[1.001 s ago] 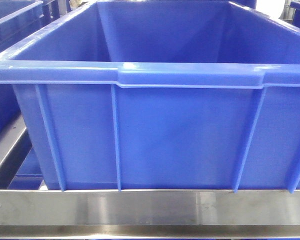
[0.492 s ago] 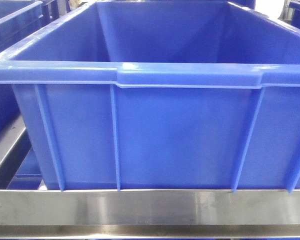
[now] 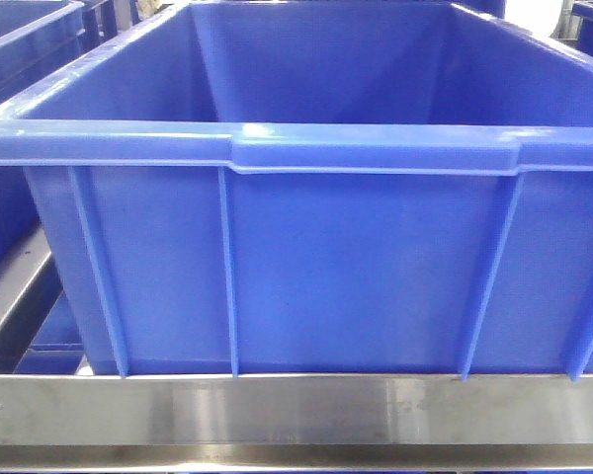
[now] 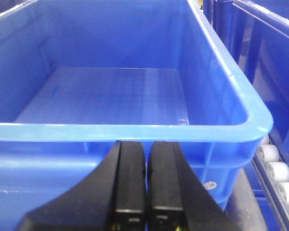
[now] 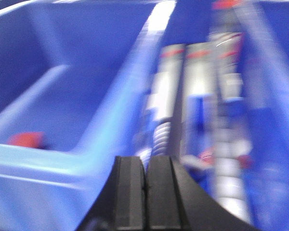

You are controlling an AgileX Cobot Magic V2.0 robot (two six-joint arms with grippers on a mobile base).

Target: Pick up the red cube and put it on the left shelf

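Red cube (image 5: pixel 26 139): showing only in the right wrist view, as a small bright-red patch, motion-blurred, so its edges and faces are not reading clearly. It is lying on the floor of a blue crate (image 5: pixel 62 96), close against the near wall, toward the left corner of that view.

Left shelf (image 3: pixel 296 410): showing in the front view as a flat brushed-steel front rail running across the bottom, with a second steel rail angling away at the left.

Crate on the shelf (image 3: pixel 277 276): sitting just behind the front rail, deep blue plastic with vertical ribs and a thick rolled rim, filling most of the front view.

Left gripper (image 4: pixel 146 163): its black fingers are pressing together with only a thin seam between them, holding nothing, and hovering just outside the near rim of a blue crate (image 4: pixel 135 132) whose floor is looking bare.

Right gripper (image 5: pixel 144 171): its fingers are likewise meeting along a thin line, gripping nothing, positioned above the crate's near right corner, beside blurred steel rails and white rollers (image 5: pixel 164 134).
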